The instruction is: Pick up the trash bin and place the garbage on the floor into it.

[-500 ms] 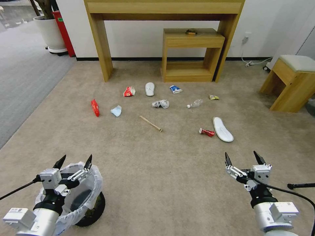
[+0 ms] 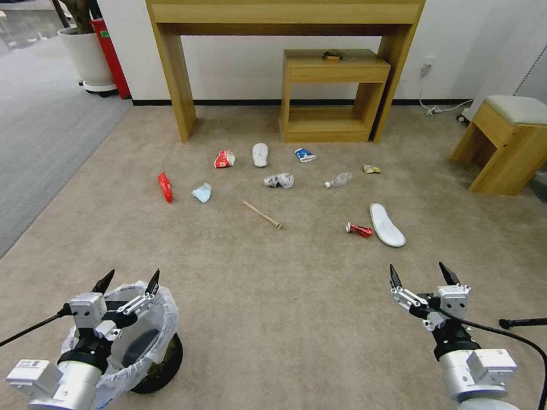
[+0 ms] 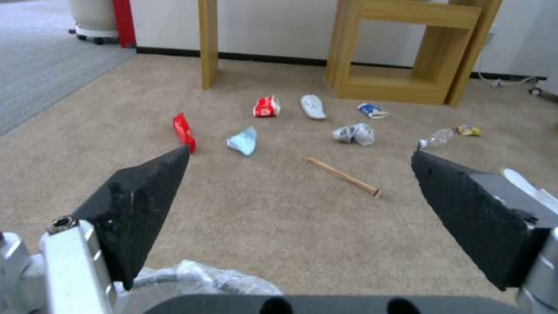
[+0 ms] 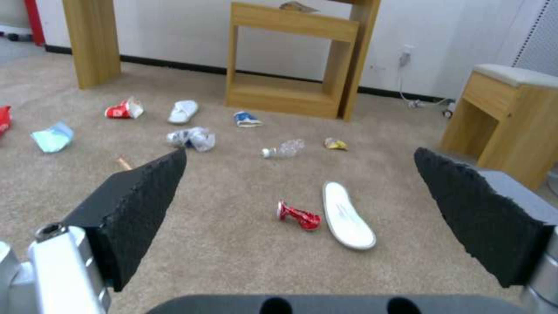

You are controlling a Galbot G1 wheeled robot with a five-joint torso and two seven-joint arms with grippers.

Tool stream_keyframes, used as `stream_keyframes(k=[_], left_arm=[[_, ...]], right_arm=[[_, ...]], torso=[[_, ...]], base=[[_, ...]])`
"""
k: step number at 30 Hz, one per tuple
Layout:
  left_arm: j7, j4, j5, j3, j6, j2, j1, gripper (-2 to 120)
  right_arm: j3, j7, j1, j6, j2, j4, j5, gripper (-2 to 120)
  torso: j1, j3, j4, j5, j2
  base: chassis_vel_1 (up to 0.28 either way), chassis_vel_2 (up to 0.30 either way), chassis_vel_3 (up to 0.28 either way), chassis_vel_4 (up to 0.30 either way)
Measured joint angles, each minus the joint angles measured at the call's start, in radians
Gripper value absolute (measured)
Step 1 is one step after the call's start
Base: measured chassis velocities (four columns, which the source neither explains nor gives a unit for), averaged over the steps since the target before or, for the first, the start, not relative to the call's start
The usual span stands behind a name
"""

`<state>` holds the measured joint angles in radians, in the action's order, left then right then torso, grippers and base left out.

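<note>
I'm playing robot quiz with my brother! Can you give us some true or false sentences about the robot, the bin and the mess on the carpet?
1. The left gripper is above the trash bin. True.
2. The right gripper holds a bottle. False: it is open and empty.
3. The red crushed can lies beside a white slipper. True.
4. The wooden stick is inside the bin. False: it lies on the floor.

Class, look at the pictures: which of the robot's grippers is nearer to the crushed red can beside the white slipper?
The right gripper. It hangs open just short of the red can and a little right of it. The left gripper hangs open over the trash bin, farther from the can.
</note>
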<state>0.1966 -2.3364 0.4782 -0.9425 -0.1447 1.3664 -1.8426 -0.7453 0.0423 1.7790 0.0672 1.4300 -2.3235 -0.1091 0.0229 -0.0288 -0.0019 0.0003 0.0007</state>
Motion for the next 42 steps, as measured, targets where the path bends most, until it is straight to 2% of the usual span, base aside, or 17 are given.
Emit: stream_keyframes(k=[11,18,20,21,23,26,29,30,31,34,40,42], left_arm=[[0.000,0.010,0.012,-0.023,-0.011,-0.024,-0.011,100],[0.015,0.035,0.036,-0.070,-0.064,-0.056,-0.008,100],[0.035,0.051,0.065,-0.103,-0.110,-0.083,-0.007,100],[0.048,0.072,0.080,-0.142,-0.181,-0.113,-0.003,100],[0.051,0.082,0.079,-0.156,-0.210,-0.125,-0.001,100],[0.055,0.120,0.076,-0.194,-0.322,-0.173,0.011,100],[0.055,0.120,0.076,-0.194,-0.322,-0.173,0.011,100],[0.056,0.150,0.083,-0.210,-0.418,-0.213,0.028,100],[0.056,0.150,0.083,-0.210,-0.418,-0.213,0.028,100],[0.061,0.180,0.088,-0.220,-0.487,-0.243,0.047,100],[0.064,0.191,0.090,-0.221,-0.513,-0.252,0.054,100],[0.048,0.215,0.090,-0.218,-0.543,-0.267,0.070,100]], right_arm=[[-0.002,0.000,0.009,-0.015,0.013,0.005,0.001,100],[-0.005,0.000,0.010,-0.027,0.015,0.012,0.001,100],[-0.005,0.001,0.008,-0.032,0.015,0.013,0.001,100],[-0.003,0.001,0.006,-0.032,0.016,0.013,0.000,100],[-0.002,0.001,0.005,-0.032,0.016,0.013,0.000,100],[0.001,0.001,0.003,-0.032,0.013,0.013,-0.001,100],[0.001,0.001,0.003,-0.032,0.013,0.013,-0.001,100],[0.002,0.001,0.000,-0.033,0.012,0.017,-0.002,100],[0.002,0.001,0.000,-0.033,0.012,0.017,-0.002,100],[0.002,0.001,-0.001,-0.035,0.011,0.019,-0.006,100],[0.002,0.001,-0.001,-0.035,0.011,0.019,-0.007,100],[0.001,0.001,0.000,-0.039,0.011,0.021,-0.009,100]], torso=[[0.000,0.000,0.0000,0.0000,0.000],[0.000,0.000,0.0000,-0.0001,0.000],[0.000,0.000,0.0000,-0.0001,0.000],[0.000,0.000,0.0000,0.0000,0.000],[0.000,0.000,-0.0001,0.0000,0.000],[0.000,0.000,0.0001,0.0000,0.000],[0.000,0.000,0.0001,0.0000,0.000],[0.000,0.000,0.0000,-0.0003,0.000],[0.000,0.000,0.0000,-0.0003,0.000],[0.000,0.000,-0.0003,-0.0001,0.000],[0.000,0.000,-0.0001,-0.0003,0.000],[0.000,0.000,0.0004,0.0001,0.000]], base=[[0.000,0.000,0.000,0.000],[0.000,0.000,0.000,0.000],[0.000,0.000,0.000,0.000],[0.000,0.000,0.000,0.000],[0.000,0.000,0.000,0.000],[0.000,0.000,0.000,0.000],[0.000,0.000,0.000,0.000],[0.000,0.000,0.000,0.000],[0.000,0.000,0.000,0.000],[0.000,0.000,0.000,0.000],[0.000,0.000,0.000,0.000],[0.000,0.000,0.000,0.000]])
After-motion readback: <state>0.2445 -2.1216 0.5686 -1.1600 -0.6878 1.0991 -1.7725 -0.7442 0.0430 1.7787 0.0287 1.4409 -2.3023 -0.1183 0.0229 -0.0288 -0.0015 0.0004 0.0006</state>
